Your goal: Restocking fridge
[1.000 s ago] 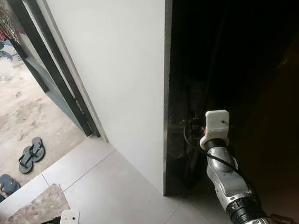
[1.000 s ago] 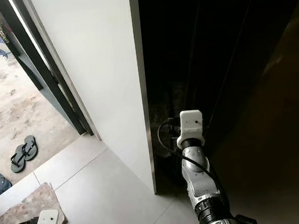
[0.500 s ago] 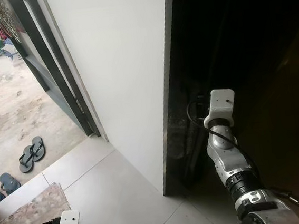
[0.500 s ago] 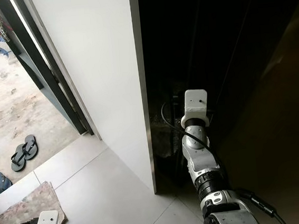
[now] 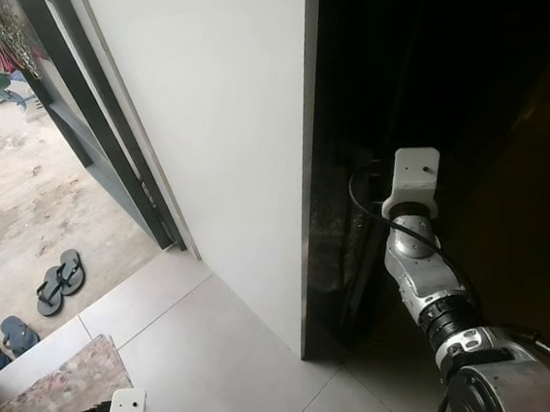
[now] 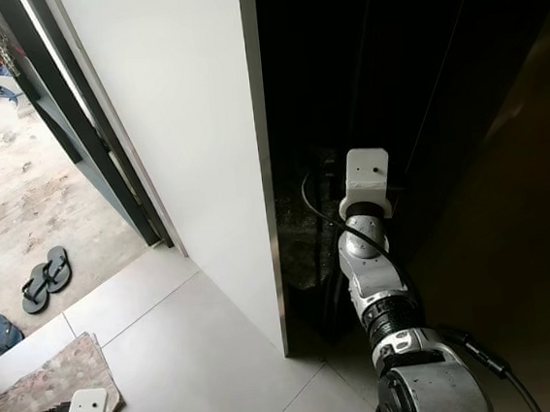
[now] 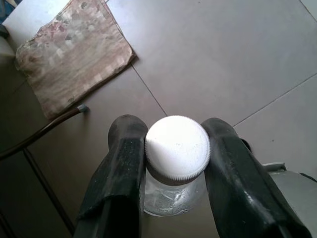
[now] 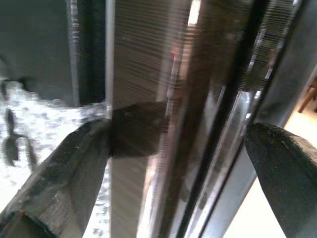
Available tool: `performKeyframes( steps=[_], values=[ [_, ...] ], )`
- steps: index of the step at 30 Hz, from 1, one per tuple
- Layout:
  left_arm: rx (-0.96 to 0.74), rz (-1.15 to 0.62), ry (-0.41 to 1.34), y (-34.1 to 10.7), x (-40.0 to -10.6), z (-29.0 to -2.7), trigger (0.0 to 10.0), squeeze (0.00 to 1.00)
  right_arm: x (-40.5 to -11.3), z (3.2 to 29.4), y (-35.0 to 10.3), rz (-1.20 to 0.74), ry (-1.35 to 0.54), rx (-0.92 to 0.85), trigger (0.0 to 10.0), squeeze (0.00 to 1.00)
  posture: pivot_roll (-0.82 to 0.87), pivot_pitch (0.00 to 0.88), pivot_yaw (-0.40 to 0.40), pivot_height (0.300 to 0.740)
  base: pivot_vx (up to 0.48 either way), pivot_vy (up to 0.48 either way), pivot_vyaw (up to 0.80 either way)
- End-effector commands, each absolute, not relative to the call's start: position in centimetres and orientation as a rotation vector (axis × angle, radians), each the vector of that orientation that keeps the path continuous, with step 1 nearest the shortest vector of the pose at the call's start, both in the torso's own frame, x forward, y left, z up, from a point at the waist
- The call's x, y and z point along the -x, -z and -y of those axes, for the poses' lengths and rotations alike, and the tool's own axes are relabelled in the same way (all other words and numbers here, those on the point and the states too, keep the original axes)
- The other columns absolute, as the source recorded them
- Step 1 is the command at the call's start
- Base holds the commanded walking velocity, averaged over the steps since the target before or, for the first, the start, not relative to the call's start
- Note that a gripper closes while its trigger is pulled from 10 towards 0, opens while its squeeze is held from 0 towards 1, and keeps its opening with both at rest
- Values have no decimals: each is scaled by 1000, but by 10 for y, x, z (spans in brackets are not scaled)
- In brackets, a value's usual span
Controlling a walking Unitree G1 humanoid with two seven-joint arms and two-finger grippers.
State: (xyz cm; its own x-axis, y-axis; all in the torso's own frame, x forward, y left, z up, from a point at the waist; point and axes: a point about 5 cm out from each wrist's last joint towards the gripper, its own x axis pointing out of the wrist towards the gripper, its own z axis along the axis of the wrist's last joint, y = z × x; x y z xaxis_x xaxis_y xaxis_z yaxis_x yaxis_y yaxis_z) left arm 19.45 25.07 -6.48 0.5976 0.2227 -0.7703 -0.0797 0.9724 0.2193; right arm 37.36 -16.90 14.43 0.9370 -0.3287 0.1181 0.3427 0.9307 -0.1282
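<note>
Two black fingers (image 7: 121, 168) of the left gripper (image 7: 176, 163) clasp a clear bottle (image 7: 173, 196) just under its white cap (image 7: 177, 148), low above the tiled floor (image 7: 213, 59) near a patterned mat (image 7: 74, 54). Beside the white wall (image 5: 218, 124), the right gripper (image 8: 178, 163) reaches into the dark gap, fingers spread wide around a dark vertical edge (image 8: 148, 124).

Pale tiled floor (image 5: 203, 369) carries a patterned mat (image 5: 50, 398) (worn, perhaps); sandals (image 5: 56, 282) lie outside.
</note>
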Motion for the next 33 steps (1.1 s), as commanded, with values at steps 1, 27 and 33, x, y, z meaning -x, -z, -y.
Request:
performKeyframes(
  steps=[1, 27, 33],
  values=[
    [-164, -931, -191, 68, -188, -253, 10000, 0, -374, 179, -147, 101, 399, 129, 10000, 0, 28, 78, 37, 740, 0, 0, 0],
    [-175, -937, -151, 69, -188, -246, 10000, 0, -278, 280, -65, -109, 830, 124, 10000, 0, -1, 88, 34, 740, 0, 0, 0],
    [-174, -945, -153, 71, -186, -247, 10000, 0, -249, 299, -25, -297, 869, 12, 10000, 0, -5, 88, 29, 740, 0, 0, 0]
  ],
)
